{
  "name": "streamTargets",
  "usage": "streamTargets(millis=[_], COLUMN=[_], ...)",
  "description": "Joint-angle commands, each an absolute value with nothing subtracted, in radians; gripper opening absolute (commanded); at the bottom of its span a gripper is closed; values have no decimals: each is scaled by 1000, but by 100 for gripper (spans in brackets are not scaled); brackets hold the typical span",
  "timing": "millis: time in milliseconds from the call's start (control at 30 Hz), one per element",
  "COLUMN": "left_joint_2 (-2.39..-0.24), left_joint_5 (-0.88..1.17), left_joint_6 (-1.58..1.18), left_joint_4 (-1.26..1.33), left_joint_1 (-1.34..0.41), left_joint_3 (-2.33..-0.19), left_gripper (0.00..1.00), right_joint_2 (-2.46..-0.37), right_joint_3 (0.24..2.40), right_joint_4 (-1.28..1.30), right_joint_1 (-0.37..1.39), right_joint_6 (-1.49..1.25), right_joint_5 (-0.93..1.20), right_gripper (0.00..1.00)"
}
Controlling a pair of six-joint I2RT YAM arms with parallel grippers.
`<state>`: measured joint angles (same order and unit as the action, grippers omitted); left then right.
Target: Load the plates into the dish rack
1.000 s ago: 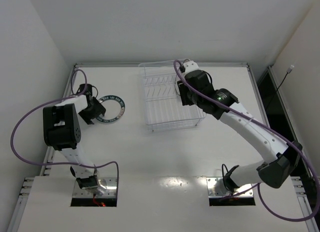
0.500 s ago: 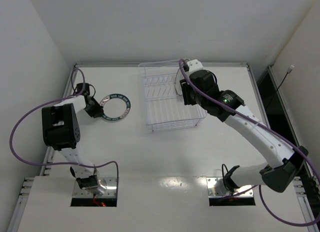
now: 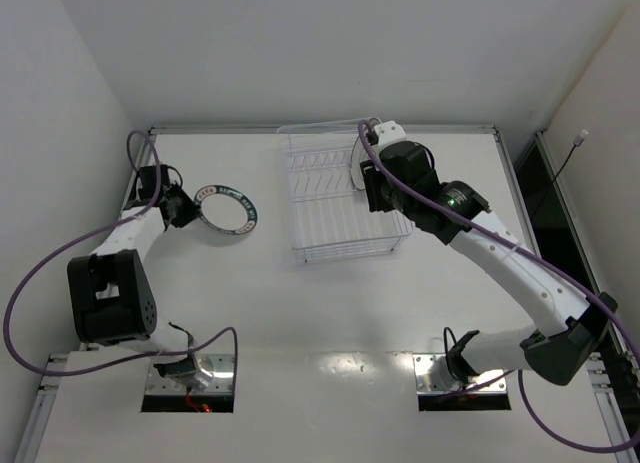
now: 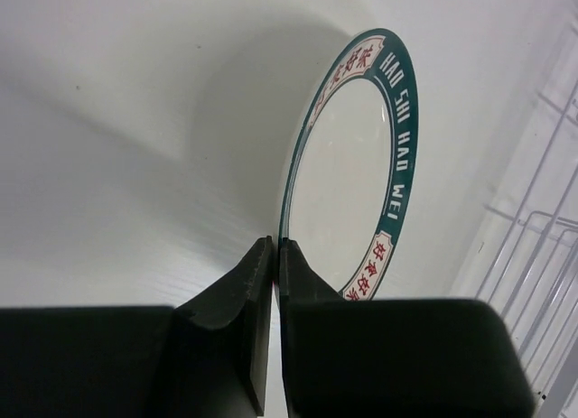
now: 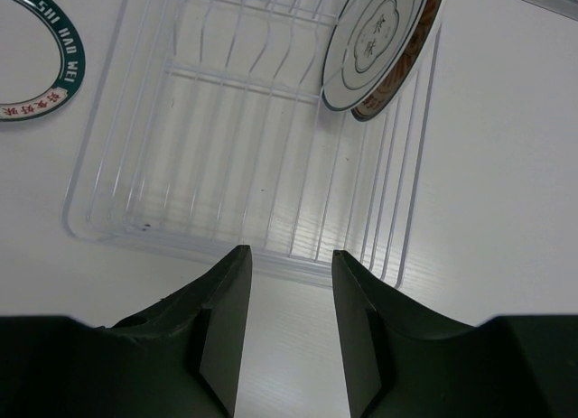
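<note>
The left gripper (image 4: pixel 275 255) is pressed together on the near edge of the round white plate with a dark blue-green lettered rim band (image 4: pixel 348 165), its black fingers (image 4: pixel 226 328) pinching the thin rim between them. In the top view this left gripper (image 3: pixel 180 205) sits at the left of the frame. The banded plate (image 3: pixel 226 210) reaches from it toward the middle and throws a shadow on the white table (image 3: pixel 330 313). Whether the plate's far edge touches the table cannot be told. To the plate's right, with a gap between them, stands the clear rectangular wire dish rack (image 3: pixel 330 223). The right gripper (image 5: pixel 289 254) hangs over the rack's near rim (image 5: pixel 208 249), its jaws spread apart and holding nothing. In the upper right of the right wrist view, a white plate with a thin dark rim and centre motif (image 5: pixel 375 43) stands on edge among the tines. A plate with an orange-brown pattern (image 5: pixel 432 16) stands just behind it.
</note>
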<state>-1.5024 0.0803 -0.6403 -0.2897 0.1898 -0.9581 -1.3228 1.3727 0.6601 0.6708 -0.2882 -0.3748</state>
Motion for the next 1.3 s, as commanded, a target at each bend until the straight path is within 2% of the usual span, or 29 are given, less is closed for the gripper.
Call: streamTargets(millis=[0, 433, 800, 900, 1000, 1167, 1267], left_joint_2=[-1466, -1264, -1106, -1075, -1026, -996, -996], left_joint_5=[104, -9, 44, 55, 69, 152, 239], left_joint_6=[-641, -612, -548, -548, -525, -502, -492], left_joint_4=[-229, -180, -84, -66, -45, -3, 30], left_joint_1=[189, 101, -8, -31, -46, -75, -84], left_joint_3=[-937, -905, -839, -828, -819, -810, -810], left_gripper=[0, 0, 0, 0, 0, 0, 0], right_joint_2=[-1295, -1295, -1295, -1295, -1295, -1295, -1295], right_joint_3=[1368, 1359, 1350, 1350, 1316, 1237, 1165], right_joint_4=[647, 647, 638, 618, 568, 453, 338], right_joint_1=[667, 667, 667, 667, 644, 586, 534], right_joint_6=[-293, -293, -293, -284, -284, -310, -348], right_joint_5=[-365, -356, -347, -266, -142, 60, 287], right_gripper=[38, 38, 38, 47, 52, 53, 55])
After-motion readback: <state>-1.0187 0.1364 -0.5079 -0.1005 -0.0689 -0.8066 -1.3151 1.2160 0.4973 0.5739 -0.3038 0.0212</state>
